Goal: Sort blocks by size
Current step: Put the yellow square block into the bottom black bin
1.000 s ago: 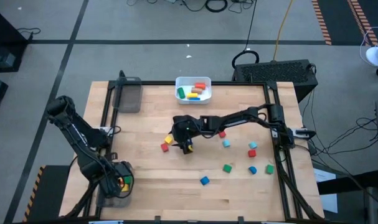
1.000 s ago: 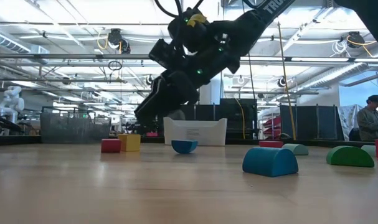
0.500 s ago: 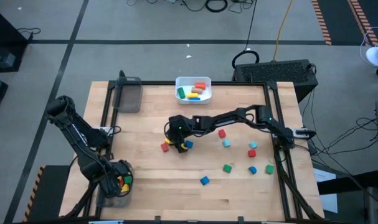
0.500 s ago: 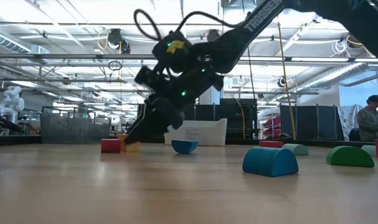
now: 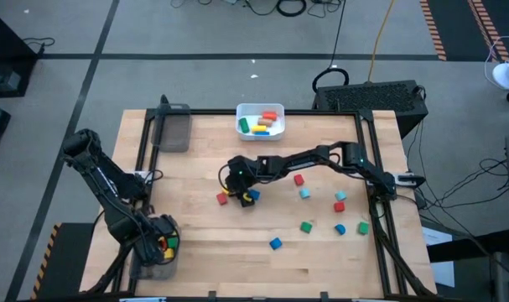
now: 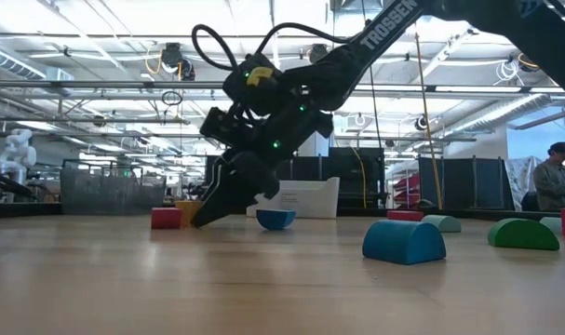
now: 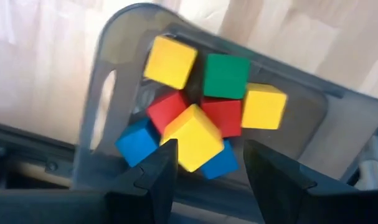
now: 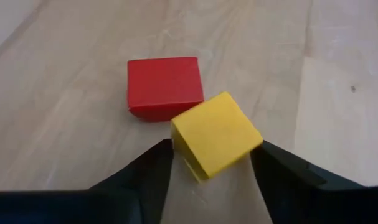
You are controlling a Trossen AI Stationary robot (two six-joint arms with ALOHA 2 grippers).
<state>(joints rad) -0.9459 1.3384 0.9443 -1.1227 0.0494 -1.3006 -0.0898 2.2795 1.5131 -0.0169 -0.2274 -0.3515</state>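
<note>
Yellow cube (image 8: 216,134) now sits between the right gripper (image 8: 212,163) fingers, which have come down to the table (image 5: 204,243) and narrowed from a wider spread a second ago, flanking the cube without a firm grip showing. A red block (image 8: 165,88) lies just beside it. The left gripper (image 7: 204,163) hovers part-open over a grey tray (image 7: 114,74) of cubes.
</note>
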